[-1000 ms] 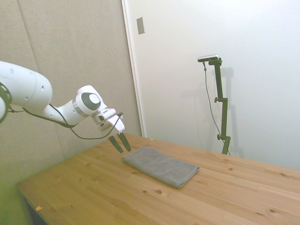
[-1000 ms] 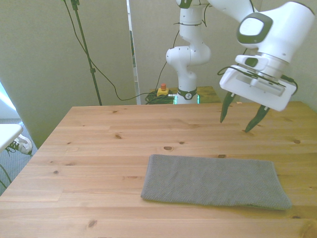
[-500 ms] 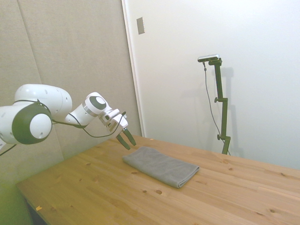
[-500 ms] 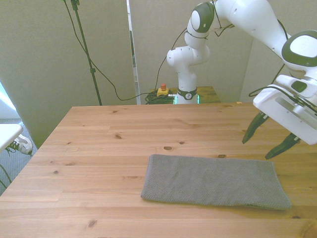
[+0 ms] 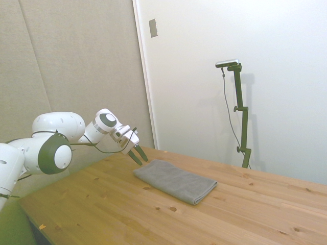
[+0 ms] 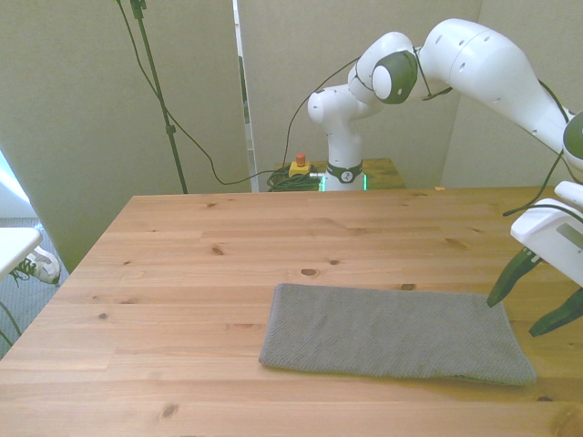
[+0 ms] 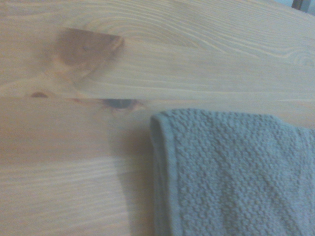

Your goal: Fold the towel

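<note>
Towel (image 6: 392, 334) flat on table (image 6: 182, 273), toward front view's right, gripper (image 6: 533, 300) above its right end

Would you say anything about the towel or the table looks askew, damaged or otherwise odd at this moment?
Nothing stands out. The dark grey towel lies flat and neatly layered on the wooden table, its edges fairly even. The gripper hangs open just beyond the towel's end at the front view's right, not touching it.

Lighting: bright, even, soft shadows. Side view: yellow-green tint at lower left corner. Wrist view: slightly soft, dark grey textured cloth towel (image 7: 231, 172) legible.
</note>
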Robot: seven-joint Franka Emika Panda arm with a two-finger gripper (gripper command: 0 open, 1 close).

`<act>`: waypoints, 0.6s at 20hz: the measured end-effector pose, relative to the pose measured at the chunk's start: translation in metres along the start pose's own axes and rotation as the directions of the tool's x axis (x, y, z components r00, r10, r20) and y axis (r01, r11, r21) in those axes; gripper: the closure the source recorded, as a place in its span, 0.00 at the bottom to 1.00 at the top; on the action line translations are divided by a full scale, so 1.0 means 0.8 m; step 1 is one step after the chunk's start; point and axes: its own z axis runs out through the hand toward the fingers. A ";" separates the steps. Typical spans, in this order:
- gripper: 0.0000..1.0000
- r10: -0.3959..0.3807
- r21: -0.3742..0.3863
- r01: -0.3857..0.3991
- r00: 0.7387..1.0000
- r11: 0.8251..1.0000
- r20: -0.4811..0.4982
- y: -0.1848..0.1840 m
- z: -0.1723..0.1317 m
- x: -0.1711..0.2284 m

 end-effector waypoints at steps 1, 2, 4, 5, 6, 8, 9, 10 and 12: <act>0.00 0.000 -0.005 0.000 1.000 1.000 0.001 -0.003 0.004 -0.002; 0.00 -0.002 -0.011 0.002 1.000 1.000 0.001 -0.006 0.007 -0.003; 0.00 -0.008 -0.022 0.008 1.000 1.000 -0.001 -0.010 0.010 -0.006; 0.00 -0.009 -0.030 0.009 1.000 1.000 -0.003 -0.011 0.009 -0.008; 0.00 -0.010 -0.045 0.010 1.000 0.999 -0.003 -0.010 0.009 -0.010; 0.00 -0.019 -0.103 0.019 1.000 0.994 -0.002 -0.003 0.012 -0.011; 0.00 -0.027 -0.129 0.027 1.000 0.991 -0.002 0.000 0.014 -0.011; 0.00 -0.033 -0.142 0.032 0.999 0.989 -0.004 0.001 0.016 -0.010; 0.00 -0.039 -0.153 0.037 0.999 0.987 -0.011 0.002 0.022 -0.006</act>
